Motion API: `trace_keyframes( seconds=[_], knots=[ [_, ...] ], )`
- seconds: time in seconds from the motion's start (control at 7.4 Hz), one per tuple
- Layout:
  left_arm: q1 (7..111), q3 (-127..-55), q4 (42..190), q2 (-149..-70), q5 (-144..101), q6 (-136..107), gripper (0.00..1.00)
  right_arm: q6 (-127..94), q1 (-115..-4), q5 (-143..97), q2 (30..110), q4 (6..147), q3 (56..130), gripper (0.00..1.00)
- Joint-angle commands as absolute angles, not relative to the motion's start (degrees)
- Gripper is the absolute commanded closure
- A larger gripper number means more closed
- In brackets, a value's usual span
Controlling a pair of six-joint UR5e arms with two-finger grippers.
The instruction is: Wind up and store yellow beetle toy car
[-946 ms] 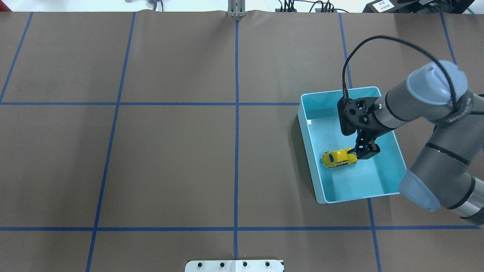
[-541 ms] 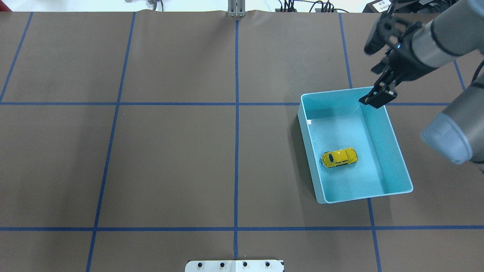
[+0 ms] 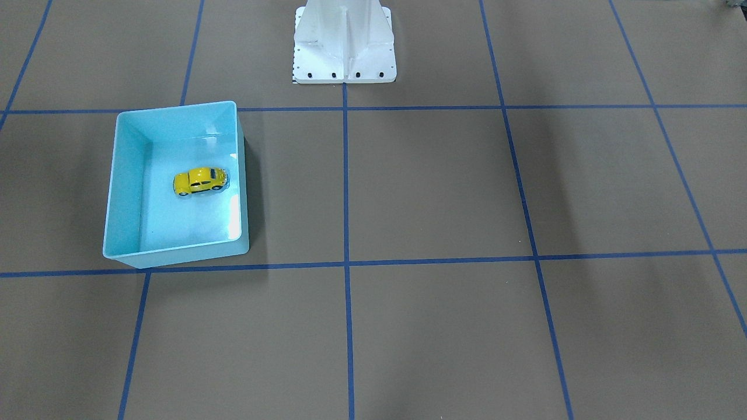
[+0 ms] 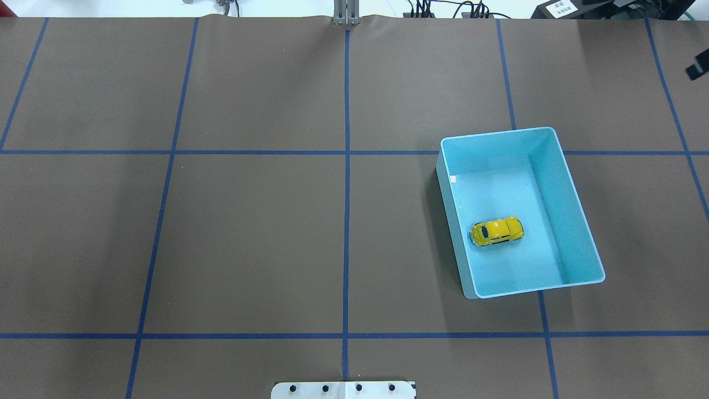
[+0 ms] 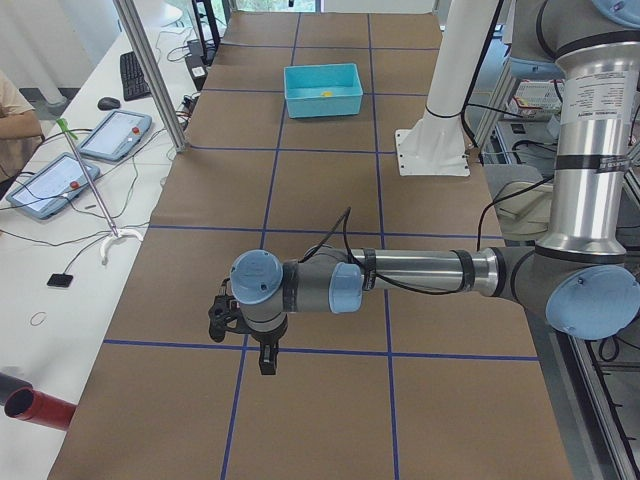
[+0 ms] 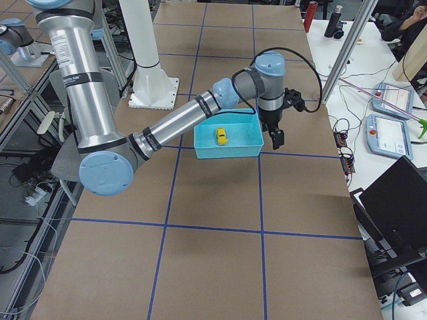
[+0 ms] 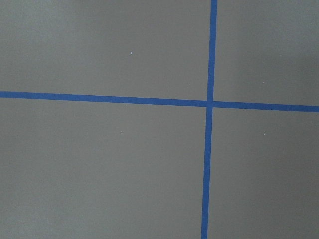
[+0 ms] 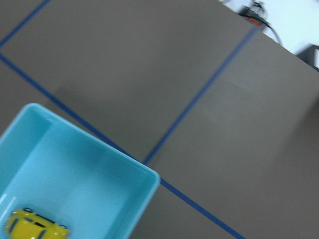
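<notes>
The yellow beetle toy car (image 4: 497, 231) rests on its wheels on the floor of the light blue bin (image 4: 576, 188), near the bin's wall, with nothing touching it. It also shows as the car (image 3: 200, 181) inside the bin (image 3: 175, 109), and the car (image 8: 35, 226) at the bottom edge of the right wrist view. My right gripper (image 6: 276, 139) hangs beyond the bin's far side, clear of it; only a black sliver of the gripper (image 4: 697, 71) shows overhead, and I cannot tell its state. My left gripper (image 5: 267, 362) hovers low over bare table far from the bin; I cannot tell its state.
The white robot base plate (image 3: 344, 44) stands at the table's middle edge. Blue tape lines (image 7: 210, 103) grid the brown table. A side desk with tablets (image 5: 110, 135) and a laptop (image 6: 400, 200) lies past the table's far edge.
My right arm has risen out of the bin and swung away to the far right, nearly out of the overhead view. The car stays where it was in the bin.
</notes>
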State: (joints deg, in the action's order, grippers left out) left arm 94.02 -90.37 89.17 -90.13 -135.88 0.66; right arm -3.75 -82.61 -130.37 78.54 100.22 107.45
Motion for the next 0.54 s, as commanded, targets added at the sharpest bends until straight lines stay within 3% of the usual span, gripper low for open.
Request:
trace_keyframes(
  seconds=[0.0,0.41],
  knots=[
    [94.04,-90.35,89.21,-90.18,-135.79,0.70,0.00,-2.47,-88.50,-135.35,86.89,98.89,100.74,0.00],
    [94.04,-90.35,89.21,-90.18,-135.88,0.70,0.00,-2.54,-88.51,-135.26,90.35,90.09,92.91,0.00]
  ],
)
